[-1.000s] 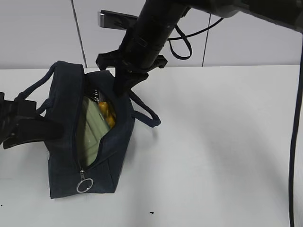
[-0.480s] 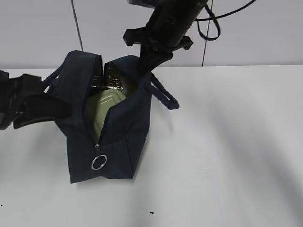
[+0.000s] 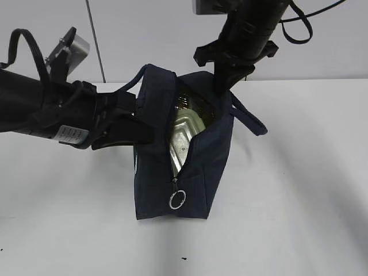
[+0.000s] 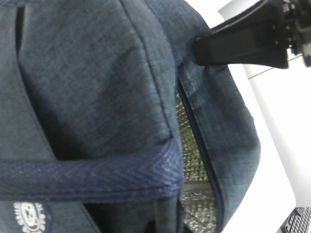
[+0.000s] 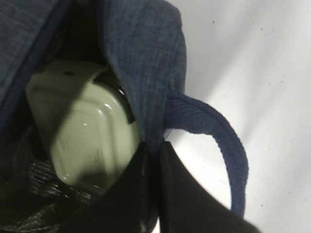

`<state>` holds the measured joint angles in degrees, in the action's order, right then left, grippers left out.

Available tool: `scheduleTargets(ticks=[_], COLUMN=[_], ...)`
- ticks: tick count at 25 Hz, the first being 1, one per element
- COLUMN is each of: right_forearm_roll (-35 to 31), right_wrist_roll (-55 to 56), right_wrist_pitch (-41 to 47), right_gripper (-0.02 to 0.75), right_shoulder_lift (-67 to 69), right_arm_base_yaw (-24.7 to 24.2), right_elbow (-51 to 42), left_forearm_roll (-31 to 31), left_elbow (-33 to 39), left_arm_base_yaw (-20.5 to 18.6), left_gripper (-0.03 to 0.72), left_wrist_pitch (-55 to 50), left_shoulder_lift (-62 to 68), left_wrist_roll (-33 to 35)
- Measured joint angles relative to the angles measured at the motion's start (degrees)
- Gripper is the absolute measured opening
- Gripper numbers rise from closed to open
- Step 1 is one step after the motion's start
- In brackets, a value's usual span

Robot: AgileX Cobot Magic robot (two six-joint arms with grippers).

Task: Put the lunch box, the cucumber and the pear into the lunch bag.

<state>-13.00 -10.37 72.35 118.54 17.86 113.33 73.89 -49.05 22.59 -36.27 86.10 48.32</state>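
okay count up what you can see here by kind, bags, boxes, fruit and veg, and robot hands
Lunch bag: 1
Lunch box, inside the bag: 1
Fruit or vegetables in view: 0
Robot hands: 2, left hand and right hand, each at the bag
Total: 4

Exterior looks down slantwise; both wrist views press close on the lunch bag [image 3: 190,172].

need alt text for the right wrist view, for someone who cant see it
A pale green lunch box lies inside the open navy lunch bag, seen from close above. The right gripper is shut on the bag's near edge, and a loop handle hangs over the white table.
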Motion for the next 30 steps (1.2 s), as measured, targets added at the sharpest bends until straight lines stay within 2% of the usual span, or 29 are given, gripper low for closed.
scheduleTargets(ticks=[10, 13, 15, 18, 20, 23, 26, 30], right_forearm_roll=[3.99, 4.24, 3.89, 2.87, 1.99, 0.51, -1.58, -2.56], right_wrist_roll=[-2.72, -3.38, -3.62, -3.72, -3.84, -3.84, -3.97, -4.71], right_wrist_pitch=[-0.22, -0.33, -0.34, -0.55, -0.68, -0.82, -0.91, -0.91], right_gripper=[0.007, 0.039, 0.095, 0.253, 0.398, 0.57, 0.613, 0.573], right_shoulder_lift=[0.0, 0.0, 0.0, 0.0, 0.0, 0.0, 0.0, 0.0], right_arm_base_yaw=[-0.11, -0.11, -0.11, -0.11, -0.11, -0.11, -0.11, -0.11], right_elbow=[-1.36, -1.36, -1.36, -1.36, -1.36, -1.36, -1.36, -1.36], left_forearm_roll=[0.11, 0.18, 0.18, 0.18, 0.05, -0.73, -1.23, -1.35], left_elbow=[-0.43, -0.48, -0.48, -0.48, -0.48, -0.48, -0.48, -0.48], left_arm_base_yaw=[0.24, 0.24, 0.3, 0.3, 0.3, 0.3, 0.3, 0.3], left_gripper=[-0.018, -0.015, -0.004, 0.062, 0.146, 0.288, 0.381, 0.409], left_wrist_pitch=[1.19, 1.24, 1.11, 0.87, 0.74, 0.44, -0.03, -1.92], left_shoulder_lift=[3.67, 3.73, 3.78, 3.9, 3.94, 3.94, 3.94, 3.94], left_wrist_roll=[0.0, 0.0, 0.0, 0.0, 0.0, 0.0, 0.0, 0.0])
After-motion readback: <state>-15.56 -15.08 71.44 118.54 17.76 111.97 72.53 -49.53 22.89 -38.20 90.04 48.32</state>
